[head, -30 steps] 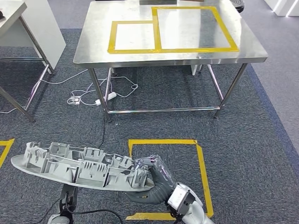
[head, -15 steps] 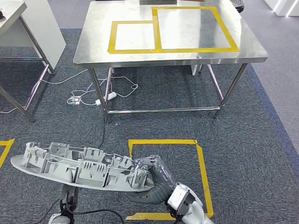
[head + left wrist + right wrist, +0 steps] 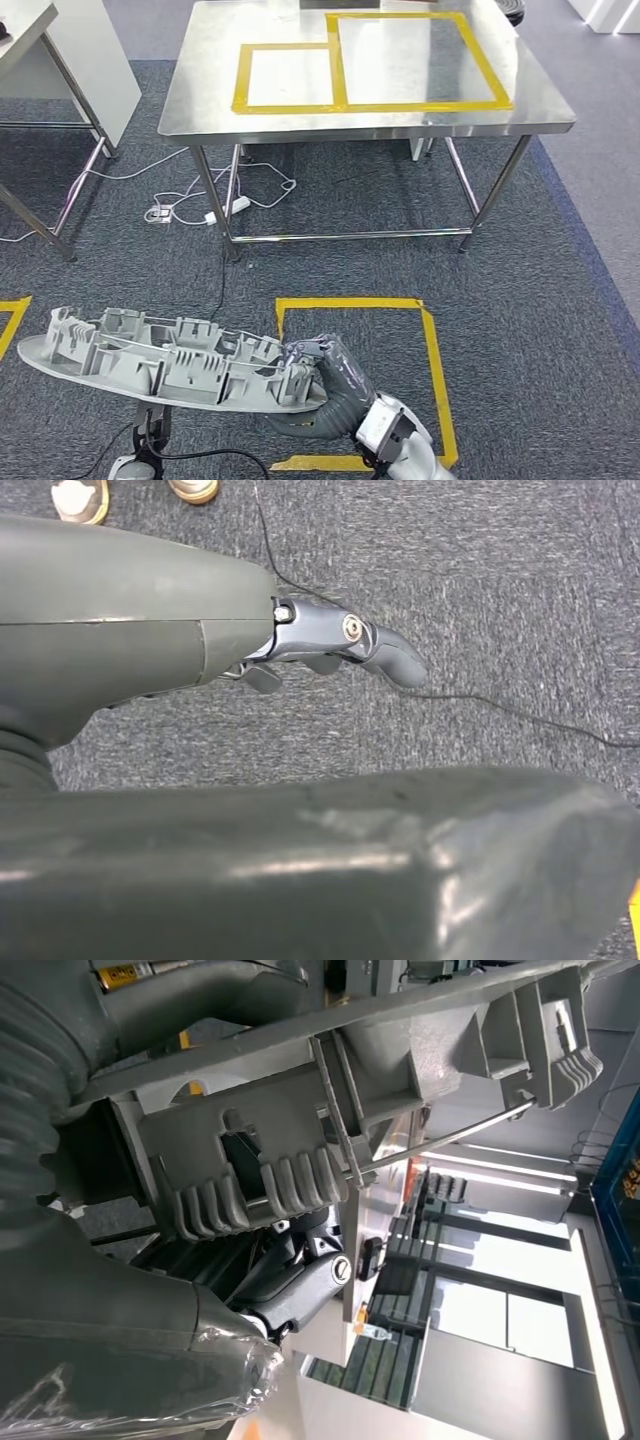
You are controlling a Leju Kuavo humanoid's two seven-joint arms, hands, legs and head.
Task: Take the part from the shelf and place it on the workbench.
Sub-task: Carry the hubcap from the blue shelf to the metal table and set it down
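Clearly the long grey part (image 3: 166, 362) is off the shelf and in the air, carried level above the carpet with its far end reaching out to the left and its near end gripped by the right hand (image 3: 326, 378). That hand is clamped on one end alone, so the rest hangs out unsupported. The left hand (image 3: 332, 648) shows in its wrist view above bare carpet and a thin cable, its fingers loosely extended and holding nothing.

Further right, yellow floor tape (image 3: 430, 360) marks a square beside the right arm, and beyond it stands the steel workbench (image 3: 362, 118), well apart from the part, with yellow taped rectangles on top.

My judgement is that the main risk is the lopsided hold: walking could swing the free end, twist the part in the fingers, or knock it against a table leg. The cables (image 3: 226, 200) on the floor could also catch a foot.

The right wrist view gives a closer look at the ribbed inner side of the part with dark fingers (image 3: 302, 1295) curled beneath it.
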